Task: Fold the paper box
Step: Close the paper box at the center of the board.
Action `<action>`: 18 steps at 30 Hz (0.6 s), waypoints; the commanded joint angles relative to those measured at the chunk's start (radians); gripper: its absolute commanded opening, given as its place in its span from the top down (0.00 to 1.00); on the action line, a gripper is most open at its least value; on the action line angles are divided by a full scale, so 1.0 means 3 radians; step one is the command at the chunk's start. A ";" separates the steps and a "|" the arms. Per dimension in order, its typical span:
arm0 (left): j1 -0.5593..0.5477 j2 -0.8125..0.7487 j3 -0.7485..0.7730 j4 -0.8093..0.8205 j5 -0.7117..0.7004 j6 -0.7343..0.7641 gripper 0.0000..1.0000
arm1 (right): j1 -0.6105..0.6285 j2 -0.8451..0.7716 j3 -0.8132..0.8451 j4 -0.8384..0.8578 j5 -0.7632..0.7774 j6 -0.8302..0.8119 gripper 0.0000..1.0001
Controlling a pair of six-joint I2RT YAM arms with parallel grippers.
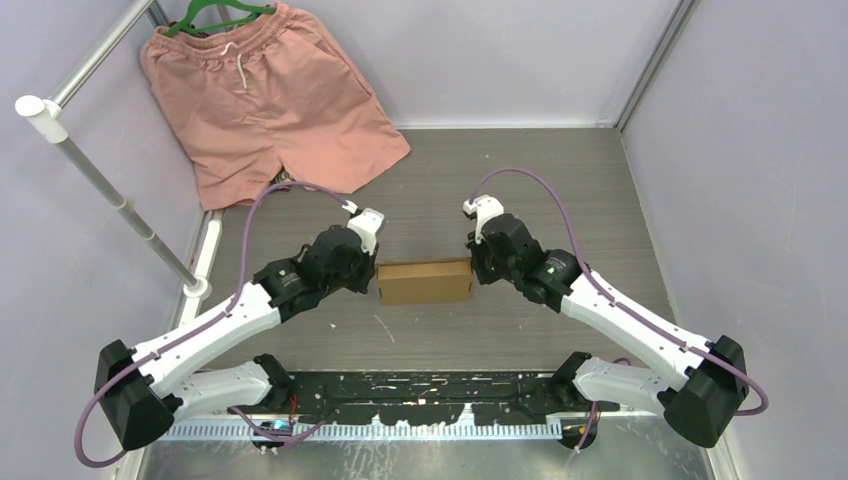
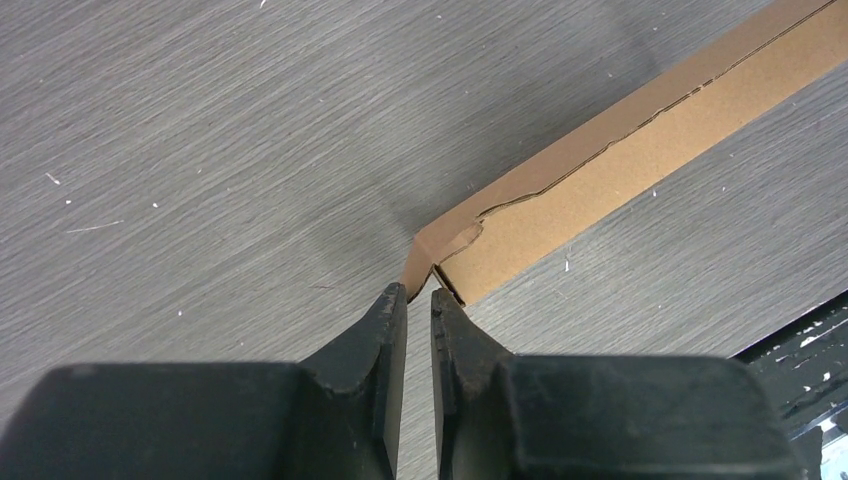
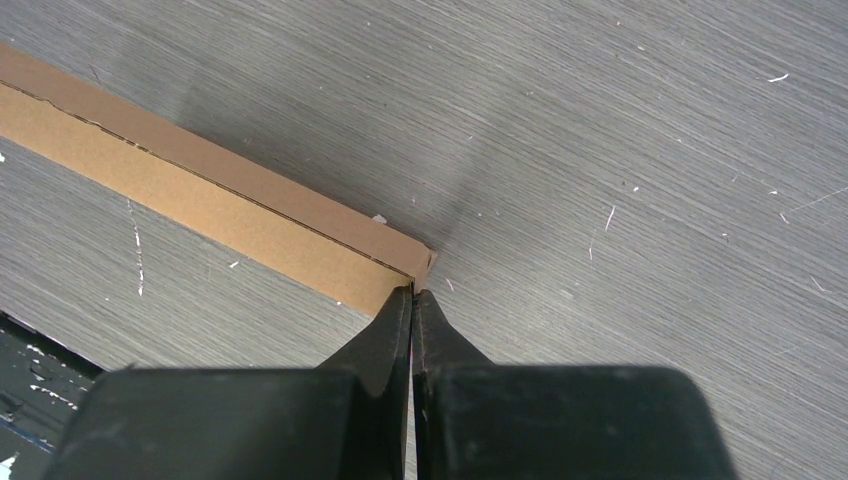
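Top external: box [image 1: 425,281] lies flat at mid-table [image 1: 560,190], long axis running 9 to 3 o'clock. It reads as a low, closed rectangular shape, plain brown.

Left gripper [image 1: 371,268] sits at the box's 9 o'clock end and right gripper [image 1: 476,263] at its 3 o'clock end. Each arm is about equally near its own end, and neither is nearer the middle. Shorts [image 1: 268,95] lie well apart at 11 o'clock and take no part.

Left wrist: fingers [image 2: 388,322] almost together, with a narrow slit left between them. The box runs away from the tips toward 2 o'clock. A thin end tab at the near corner reaches the mouth of the slit. Cannot tell whether it is clamped or only touched. The top seam along the long edge looks ragged and slightly lifted.

Right wrist: fingers [image 3: 394,325] pressed tight together with the box's near corner seemingly pinched between them. Tips touch the box's near corner, and the box runs away toward 10 o'clock.

Judgement: folding looks close to finished, and what remains is seating the ends. The governing relation is that both grippers face each other along the box's long axis. A push from either end therefore goes straight down that axis into the other gripper, which can act as the stop.

Risk: the left corner tab could crumple if pressed off-line.
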State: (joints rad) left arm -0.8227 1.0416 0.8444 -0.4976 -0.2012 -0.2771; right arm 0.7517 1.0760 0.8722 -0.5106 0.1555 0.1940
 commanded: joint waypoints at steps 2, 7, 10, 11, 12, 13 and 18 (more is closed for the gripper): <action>0.0001 0.0050 0.0083 0.0202 0.0016 0.0046 0.85 | 0.0020 -0.0054 0.0088 0.0066 -0.0034 -0.0007 0.99; 0.0001 0.0077 0.0109 0.0193 0.0002 0.0060 0.89 | 0.0019 -0.0066 0.0084 0.0065 -0.0044 -0.0022 0.99; 0.0001 0.0076 0.0136 0.0155 -0.0026 0.0065 0.88 | 0.0021 -0.0068 0.0086 0.0061 -0.0051 -0.0032 0.99; 0.0001 0.0073 0.0144 0.0142 -0.0033 0.0067 0.86 | 0.0020 -0.0069 0.0091 0.0061 -0.0050 -0.0033 0.99; 0.0000 0.0070 0.0154 0.0130 -0.0046 0.0070 0.84 | 0.0019 -0.0064 0.0097 0.0061 -0.0051 -0.0034 0.99; 0.0001 0.0066 0.0160 0.0121 -0.0060 0.0065 0.83 | 0.0020 -0.0061 0.0101 0.0056 -0.0052 -0.0039 0.99; 0.0001 0.0055 0.0189 0.0115 -0.0081 0.0067 0.80 | 0.0016 -0.0063 0.0125 0.0028 -0.0060 -0.0058 0.99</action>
State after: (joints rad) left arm -0.8230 1.0672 0.8497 -0.4904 -0.2066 -0.2718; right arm 0.7517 1.0760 0.8722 -0.5106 0.1482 0.1871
